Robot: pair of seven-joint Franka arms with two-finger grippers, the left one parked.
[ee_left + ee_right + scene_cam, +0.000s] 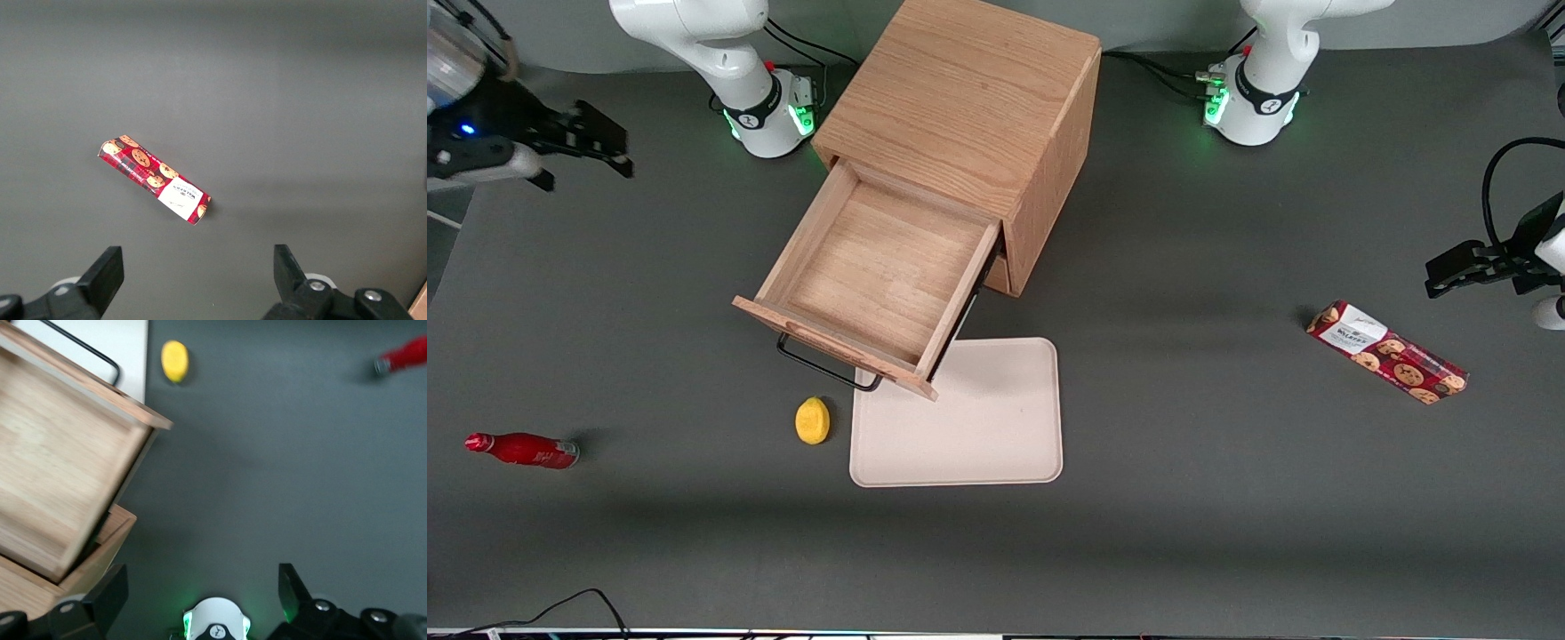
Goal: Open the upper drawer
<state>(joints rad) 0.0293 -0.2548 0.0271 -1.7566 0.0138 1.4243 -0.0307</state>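
With drawer (876, 271) pulled well out of cabinet (969, 98), task looks done; gripper (605, 147) empty, fingers apart, well clear. Next: park arm.

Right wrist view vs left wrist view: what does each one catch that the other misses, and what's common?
Only the right wrist view shows the upper drawer pulled out with nothing in it, its black handle, the lower drawer shut beneath it, the yellow lemon-like object, part of the red bottle, a corner of the pale tray and a robot base. The gripper is open, away from the handle.

Only the left wrist view shows the cookie packet.

Both share the grey table.
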